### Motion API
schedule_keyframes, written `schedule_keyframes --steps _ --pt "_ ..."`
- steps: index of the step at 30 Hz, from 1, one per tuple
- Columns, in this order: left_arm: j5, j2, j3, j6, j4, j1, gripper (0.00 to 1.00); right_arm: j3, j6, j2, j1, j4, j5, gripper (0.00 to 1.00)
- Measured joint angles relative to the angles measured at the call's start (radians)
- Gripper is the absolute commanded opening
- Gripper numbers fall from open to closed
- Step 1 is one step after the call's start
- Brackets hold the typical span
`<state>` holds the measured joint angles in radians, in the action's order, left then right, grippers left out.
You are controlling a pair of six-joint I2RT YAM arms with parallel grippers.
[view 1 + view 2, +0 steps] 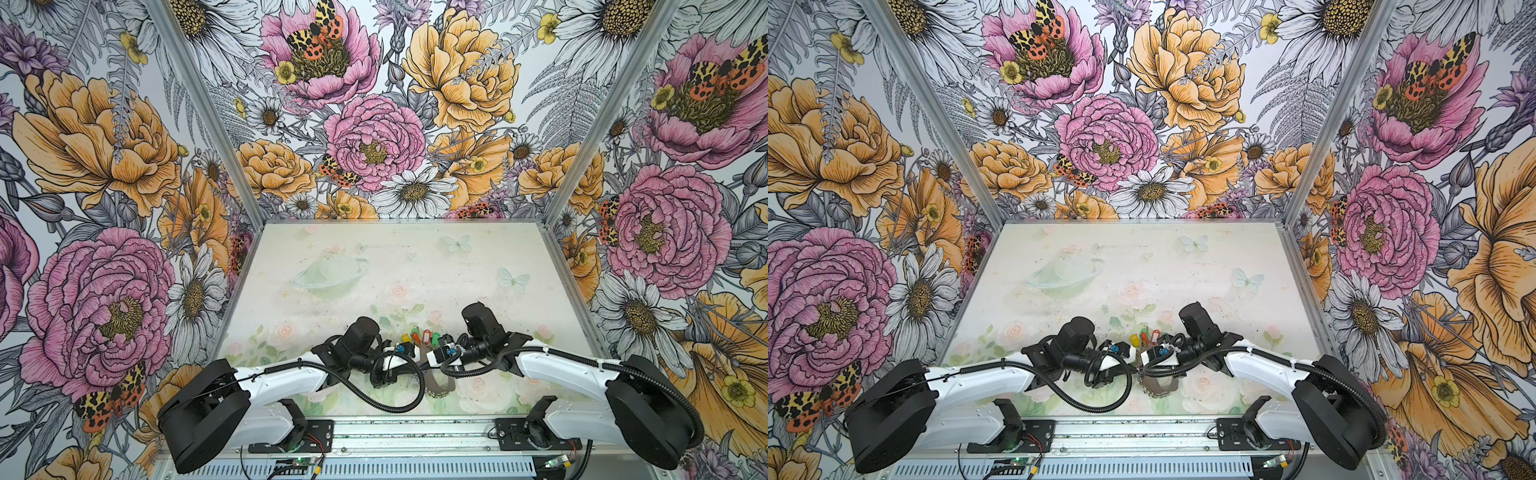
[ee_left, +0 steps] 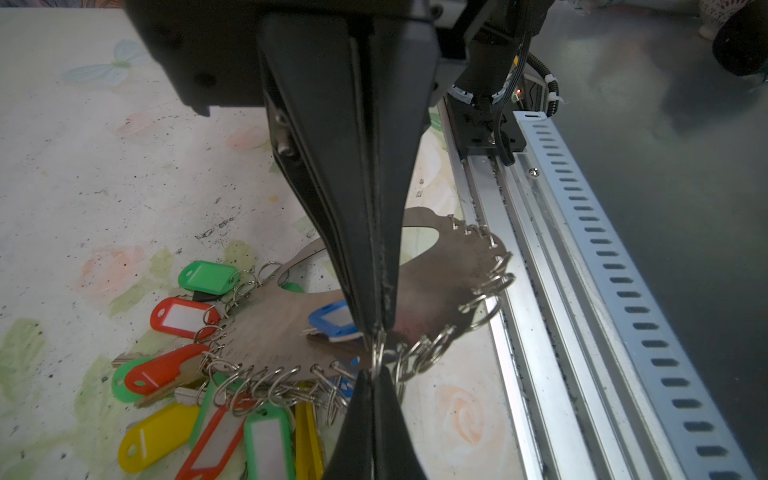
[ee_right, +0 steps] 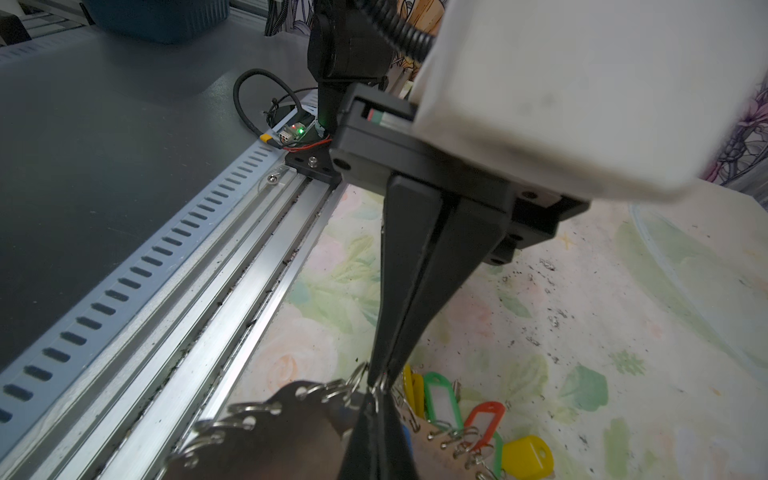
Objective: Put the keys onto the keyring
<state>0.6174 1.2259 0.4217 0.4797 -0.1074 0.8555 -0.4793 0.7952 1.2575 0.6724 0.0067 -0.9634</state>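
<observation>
Held up at a tilt over the middle of the near edge of the pale, flower-printed desk, just beyond the aluminium rail, is the keyring. It is a large grey metal oval band with a wide hole, its rim fringed with little silver rings. Both arms reach in over it and meet tip to tip. The left gripper has its black fingers pressed together, pinching one small silver ring on the band's rim. The right gripper, fingers likewise squeezed tight, bites what looks like that same ring from the opposite side, though the tips crowd the view too much to be sure. A blue plastic tag with a white window lies on top of the band, just beside the left fingertips. Along the band's far rim the keys fan out on the desk: oblong plastic tags in red, green and yellow, joined to the fringe rings.
</observation>
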Motion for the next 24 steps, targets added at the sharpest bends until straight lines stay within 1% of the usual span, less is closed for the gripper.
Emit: schedule_keyframes --steps 11,16,24 --pt "0.0 0.0 -0.001 0.0 0.0 0.0 0.0 -0.002 0.0 0.002 0.0 -0.008 -0.001 0.07" --pt "0.0 0.0 -0.002 0.0 0.001 0.0 0.0 -0.003 -0.013 0.009 0.0 -0.005 0.002 0.13" --pt "0.0 0.0 -0.003 0.0 0.005 0.0 0.0 -0.007 -0.02 0.019 0.0 -0.003 0.006 0.13"
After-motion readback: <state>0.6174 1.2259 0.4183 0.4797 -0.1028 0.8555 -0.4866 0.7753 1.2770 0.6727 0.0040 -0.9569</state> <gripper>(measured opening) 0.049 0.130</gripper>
